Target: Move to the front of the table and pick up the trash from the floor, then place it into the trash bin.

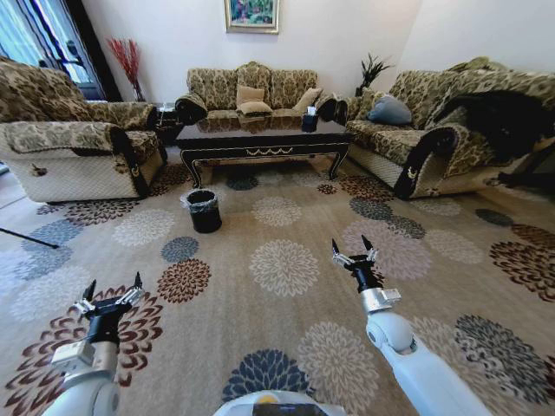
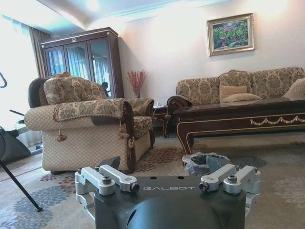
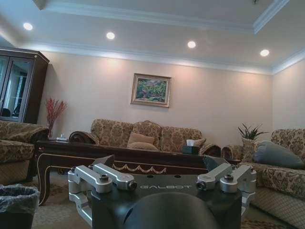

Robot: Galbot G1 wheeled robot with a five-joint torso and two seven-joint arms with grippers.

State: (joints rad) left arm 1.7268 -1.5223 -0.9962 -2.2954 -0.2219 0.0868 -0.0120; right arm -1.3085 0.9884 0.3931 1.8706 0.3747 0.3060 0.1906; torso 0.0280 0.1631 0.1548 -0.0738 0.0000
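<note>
The table (image 1: 264,139) stands at upper centre of the head view, the trash bin (image 1: 204,211) on the carpet (image 1: 286,269) just below its left end. The left gripper (image 1: 111,290) and right gripper (image 1: 354,252) hover low in frame, fingers spread wide, holding nothing.

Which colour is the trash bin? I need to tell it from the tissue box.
Black, with a crinkled clear-grey liner over its rim: the trash bin, best in the head view.

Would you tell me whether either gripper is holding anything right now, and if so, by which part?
Nothing is held. The left gripper and the right gripper both hang open and empty above the carpet, short of the table.
</note>
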